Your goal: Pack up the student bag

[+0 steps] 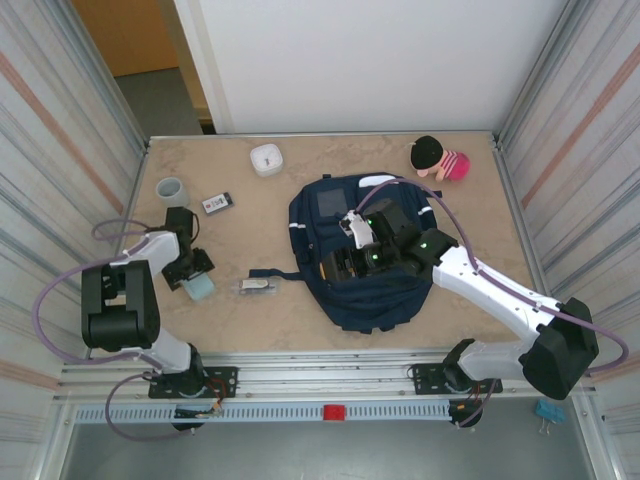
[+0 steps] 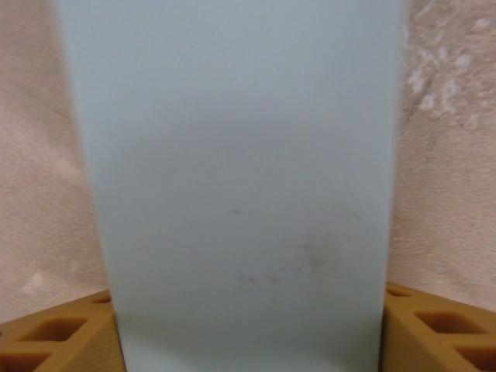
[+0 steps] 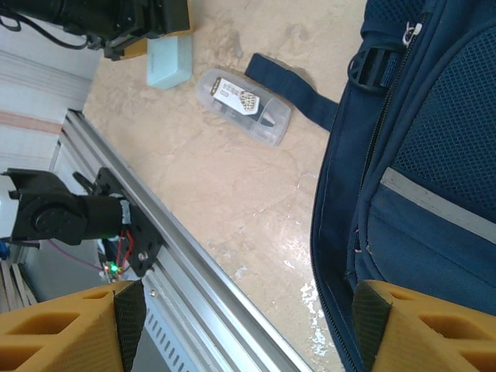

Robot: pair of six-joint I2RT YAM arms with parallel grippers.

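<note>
navy student bag (image 1: 385,300) beneath right pincer (image 1: 338,265), jaws apart

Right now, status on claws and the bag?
Left claw around pale blue block, grip unconfirmed. Right claw open, empty, at edge of student bag. Clear plastic case lies between block and bag.

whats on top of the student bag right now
The right end effector and its wrist hang over the middle of the student bag; the fabric beneath them is covered.
</note>
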